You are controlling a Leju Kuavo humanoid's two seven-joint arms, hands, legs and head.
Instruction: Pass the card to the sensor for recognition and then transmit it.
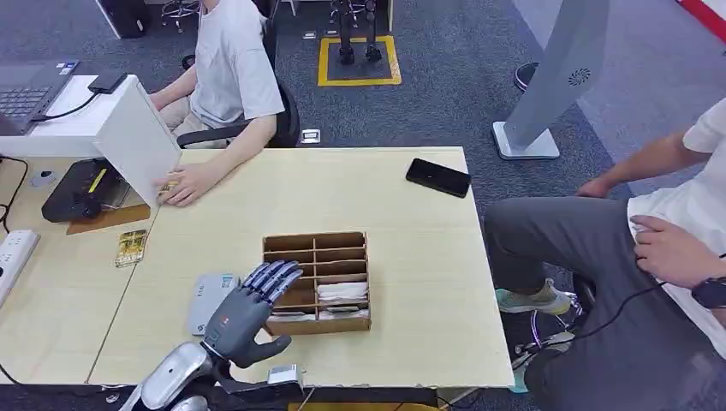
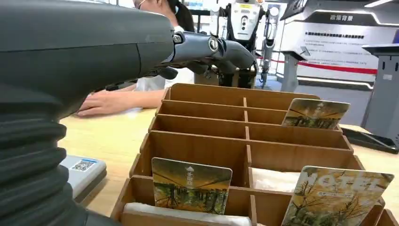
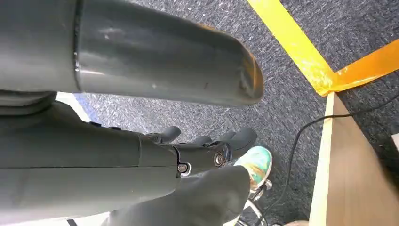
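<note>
L hand (image 1: pixel 248 310) hovered over wooden organizer (image 1: pixel 318 281), fingers (image 2: pixel 221 47) spread, holding nothing; cards (image 2: pixel 190 185) stood below them, untouched.

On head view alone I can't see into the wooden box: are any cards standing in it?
Observer: Yes. Left wrist view shows three cards upright in the wooden box compartments.
Operator: Does the left hand have one?
Observer: No; the left hand holds nothing, fingers stretched above the box.
Operator: Right hand?
Observer: The right hand hangs empty above carpet beside the table edge.
</note>
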